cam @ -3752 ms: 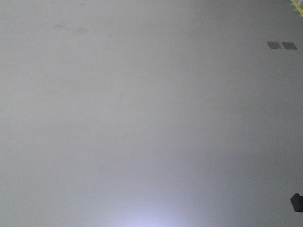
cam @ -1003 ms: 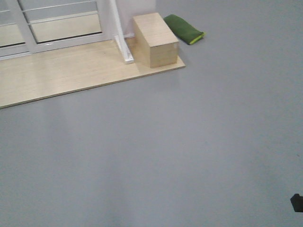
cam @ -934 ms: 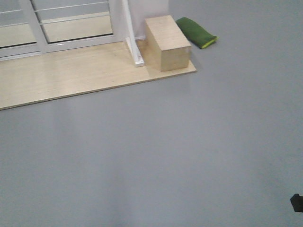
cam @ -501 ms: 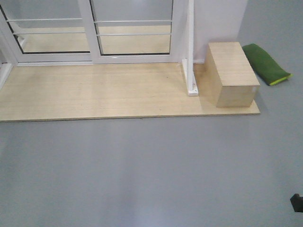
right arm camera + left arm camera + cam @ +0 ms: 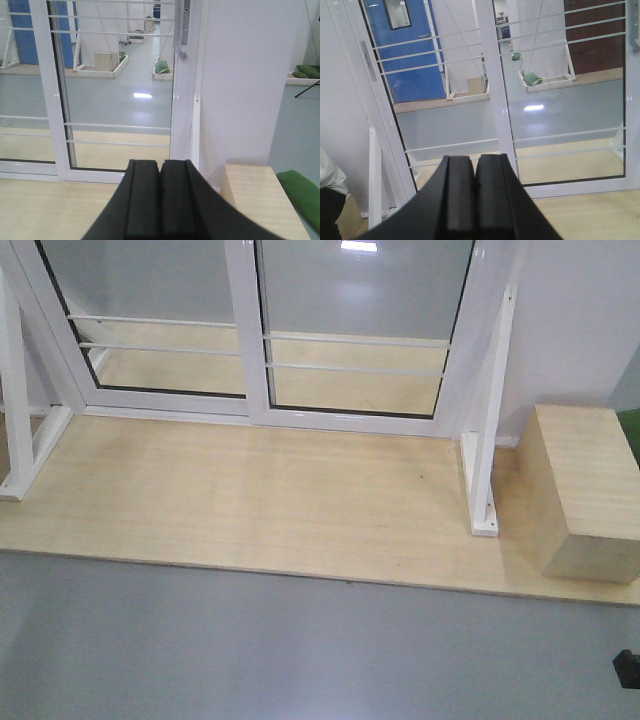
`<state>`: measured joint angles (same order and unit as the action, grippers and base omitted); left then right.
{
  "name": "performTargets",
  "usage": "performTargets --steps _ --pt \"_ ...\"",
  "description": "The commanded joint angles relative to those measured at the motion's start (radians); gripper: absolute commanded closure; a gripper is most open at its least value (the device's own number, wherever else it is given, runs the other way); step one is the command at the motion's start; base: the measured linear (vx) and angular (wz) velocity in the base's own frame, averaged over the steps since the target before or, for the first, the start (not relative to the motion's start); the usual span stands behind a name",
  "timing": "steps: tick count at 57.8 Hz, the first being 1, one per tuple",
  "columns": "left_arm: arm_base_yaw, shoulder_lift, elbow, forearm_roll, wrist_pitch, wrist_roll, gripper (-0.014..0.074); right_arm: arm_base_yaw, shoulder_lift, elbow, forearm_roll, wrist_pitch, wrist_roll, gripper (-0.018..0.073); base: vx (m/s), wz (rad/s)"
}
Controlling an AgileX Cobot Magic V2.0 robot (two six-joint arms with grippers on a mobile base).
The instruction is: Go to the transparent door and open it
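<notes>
Front view: the door [image 5: 360,310] stands at the back of the wooden platform [image 5: 250,500], to the right of the fixed panel [image 5: 160,310]; their stiles meet at centre. A white post [image 5: 488,440] stands at the door's right side, and the box [image 5: 585,480] sits on the platform just beside it. Left wrist view: the left gripper [image 5: 475,159] is closed, its fingers touching with nothing held. It points toward the central stile and is apart from the glass. The handle [image 5: 635,42] shows at the right edge. Right wrist view: the right gripper [image 5: 160,162] is closed and empty, pointing at the door's lower glass. The handle is higher up on the right stile, near the wall [image 5: 240,75].
</notes>
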<state>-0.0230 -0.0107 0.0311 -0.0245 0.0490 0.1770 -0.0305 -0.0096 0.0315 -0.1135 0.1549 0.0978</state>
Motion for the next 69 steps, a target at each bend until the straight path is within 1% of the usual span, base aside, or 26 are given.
performTargets --steps 1,7,12,39,69 --pt "0.001 -0.005 0.015 -0.008 -0.083 -0.008 0.0603 0.017 -0.019 0.002 -0.007 -0.084 -0.001 0.0566 0.60 0.06" --pt "0.001 -0.005 0.015 -0.008 -0.083 -0.008 0.0603 0.068 -0.012 0.002 -0.007 -0.084 -0.001 0.0566 0.59 0.01" --pt "0.001 -0.005 0.015 -0.008 -0.083 -0.008 0.0603 0.090 -0.012 0.002 -0.007 -0.085 -0.001 0.0566 0.56 -0.04" --pt "0.001 -0.005 0.015 -0.008 -0.083 -0.008 0.0603 0.088 -0.012 0.002 -0.007 -0.084 -0.001 0.0566 0.49 -0.09" --pt "0.001 -0.005 0.015 -0.008 -0.083 -0.008 0.0603 0.088 -0.012 0.002 -0.007 -0.084 -0.001 0.0566 0.35 -0.10"
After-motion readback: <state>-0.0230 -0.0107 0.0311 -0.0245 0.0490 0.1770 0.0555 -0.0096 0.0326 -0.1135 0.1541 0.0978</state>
